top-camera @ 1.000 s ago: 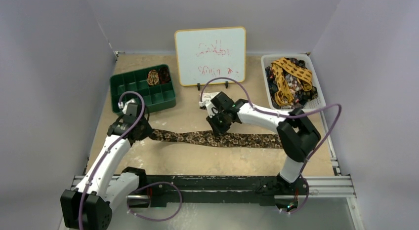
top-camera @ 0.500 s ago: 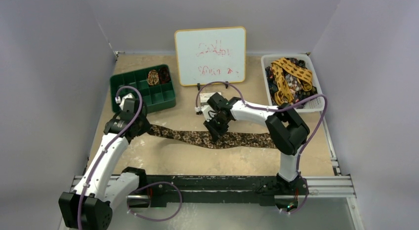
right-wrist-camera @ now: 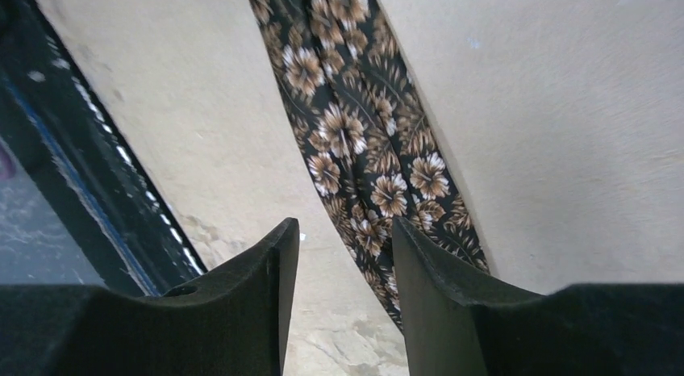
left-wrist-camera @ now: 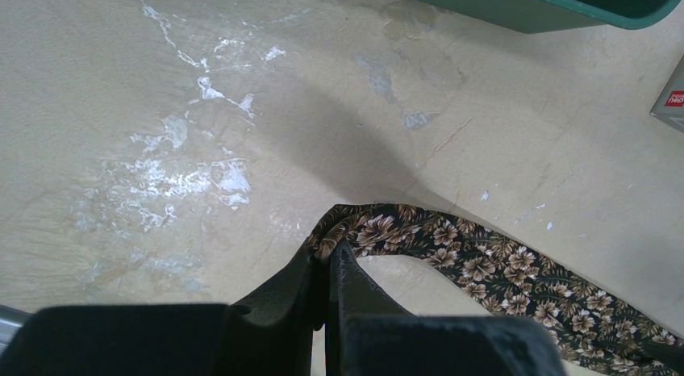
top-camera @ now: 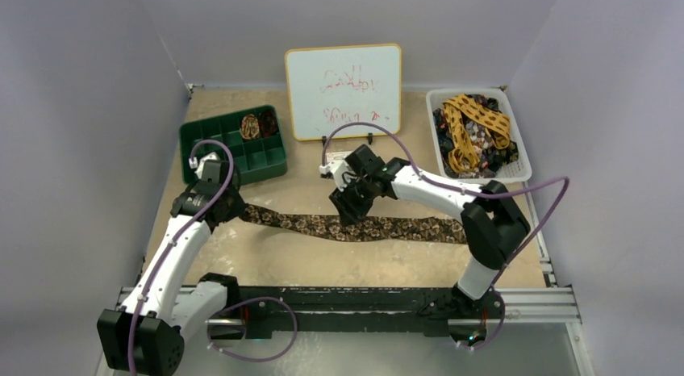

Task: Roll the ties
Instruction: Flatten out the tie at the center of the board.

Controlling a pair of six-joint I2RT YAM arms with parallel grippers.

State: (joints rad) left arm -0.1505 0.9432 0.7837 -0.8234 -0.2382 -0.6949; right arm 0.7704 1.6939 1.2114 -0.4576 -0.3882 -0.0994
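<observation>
Overhead, a brown floral tie [top-camera: 387,228] is lying stretched left to right across the bench [top-camera: 323,263]. The left tool [top-camera: 236,212] is holding its left end, and the right tool [top-camera: 348,215] is hanging over its middle. A rolled tie [top-camera: 251,126] is sitting in the far-left green tray [top-camera: 234,162].

The left wrist camera is showing what the overhead cannot: the fingers are closed on the tie's very tip.

The right wrist camera is showing that tool parted and empty, with the tie running underneath.

The tie is seemingly being laid out; next, the pinched end probably needs winding tightly.
</observation>
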